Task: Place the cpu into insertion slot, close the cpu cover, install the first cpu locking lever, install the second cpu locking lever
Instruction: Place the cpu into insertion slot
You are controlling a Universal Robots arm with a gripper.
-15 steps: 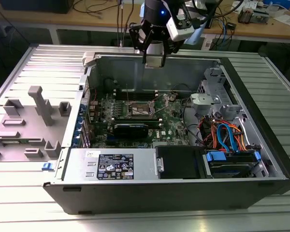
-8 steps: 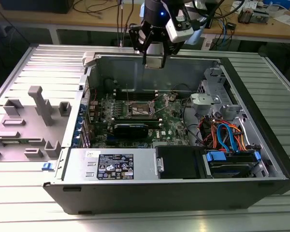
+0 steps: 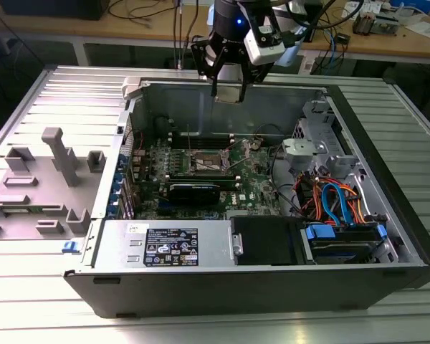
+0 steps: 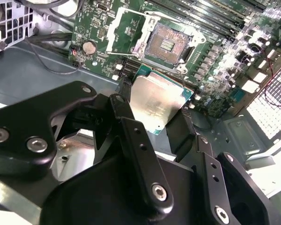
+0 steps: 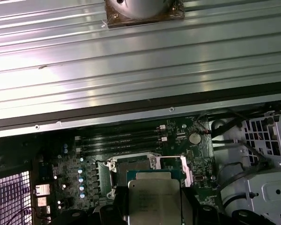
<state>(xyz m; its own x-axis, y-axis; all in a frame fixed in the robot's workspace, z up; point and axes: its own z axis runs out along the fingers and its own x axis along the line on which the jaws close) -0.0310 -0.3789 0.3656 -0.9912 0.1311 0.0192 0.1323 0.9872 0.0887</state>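
My gripper (image 3: 229, 84) hangs above the back wall of the open computer case (image 3: 387, 215), shut on the cpu. The cpu (image 4: 158, 99) is a flat square silver chip clamped by its edges between the black fingers (image 4: 131, 126); it also fills the foreground of the first wrist view (image 5: 154, 199). Below it on the green board lies the insertion slot (image 4: 166, 44), open and dark, partly covered by the chip in the first wrist view (image 5: 133, 164). The cpu cover (image 4: 125, 27) is swung open beside the slot, on the side of the coin battery (image 4: 88, 46). In the exterior view the insertion slot (image 3: 206, 162) sits mid-board.
Long memory slots (image 3: 201, 137) run behind the socket and a black expansion card (image 3: 193, 190) lies in front of it. A power supply (image 3: 165, 245) and a drive bay with orange and blue cables (image 3: 337, 204) fill the case's front. Grey fixtures (image 3: 54, 165) stand on the table at the exterior view's left.
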